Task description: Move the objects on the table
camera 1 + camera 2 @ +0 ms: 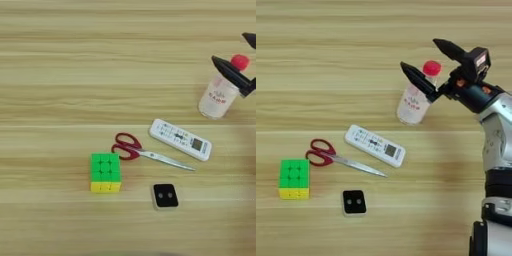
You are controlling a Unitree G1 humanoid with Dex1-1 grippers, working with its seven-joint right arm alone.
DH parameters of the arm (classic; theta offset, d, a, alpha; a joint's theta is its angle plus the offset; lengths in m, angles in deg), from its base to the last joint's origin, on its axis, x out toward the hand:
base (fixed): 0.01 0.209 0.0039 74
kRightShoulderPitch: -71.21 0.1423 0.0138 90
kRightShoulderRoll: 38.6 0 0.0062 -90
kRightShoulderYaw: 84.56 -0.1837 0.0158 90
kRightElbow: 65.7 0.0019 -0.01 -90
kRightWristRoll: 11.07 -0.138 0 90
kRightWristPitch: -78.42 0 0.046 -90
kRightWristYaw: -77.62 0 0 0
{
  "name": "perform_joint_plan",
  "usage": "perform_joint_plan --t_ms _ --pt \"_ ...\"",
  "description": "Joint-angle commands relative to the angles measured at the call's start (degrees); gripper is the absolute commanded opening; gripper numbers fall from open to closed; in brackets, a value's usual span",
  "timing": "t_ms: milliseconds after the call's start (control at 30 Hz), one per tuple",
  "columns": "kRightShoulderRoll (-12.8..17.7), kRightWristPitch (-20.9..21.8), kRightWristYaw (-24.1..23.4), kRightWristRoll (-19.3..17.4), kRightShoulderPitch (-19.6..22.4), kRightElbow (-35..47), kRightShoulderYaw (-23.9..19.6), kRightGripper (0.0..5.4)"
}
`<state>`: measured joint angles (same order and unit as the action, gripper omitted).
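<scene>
The clear plastic bottle (413, 104) — a squat, see-through cylinder with red print on its side and a round red cap (431, 68) — is seen toward the right of the bench (331, 50), tilted with the cap leaning up and to the right. The two black, tapered fingers (417, 78) of the right gripper (426, 62) are spread wide about the bottle's neck and cap; one lies across the bottle's shoulder, the other is held beyond the cap, so no firm grip is shown. The silver forearm (496, 150) is brought in from the lower right.

Just below the bottle lies the slim white remote control (375, 145), set diagonally, with rows of grey buttons. The red-handled scissors (336, 157) are laid beside it, steel blades shut and pointing right — the tip close under the remote. Further left a green-topped puzzle cube (294, 178) is found, and a small black square pad (354, 202) below the scissors. The bench is light-tan wood with long horizontal grain.
</scene>
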<state>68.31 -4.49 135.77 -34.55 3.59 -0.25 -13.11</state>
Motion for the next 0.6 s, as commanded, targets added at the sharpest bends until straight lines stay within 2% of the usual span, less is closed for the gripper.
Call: perform_joint_plan --t_ms 33,400,567,600 --pt "1.8 4.3 -1.3 2.2 4.6 -3.5 0.2 5.37" --pt "1.0 11.5 -3.2 8.1 6.7 -15.2 3.5 5.37" --pt "0.8 12.7 -4.7 10.8 7.3 -18.1 5.1 5.37" --pt "0.7 12.7 -5.4 11.6 7.5 -19.0 5.6 5.21"
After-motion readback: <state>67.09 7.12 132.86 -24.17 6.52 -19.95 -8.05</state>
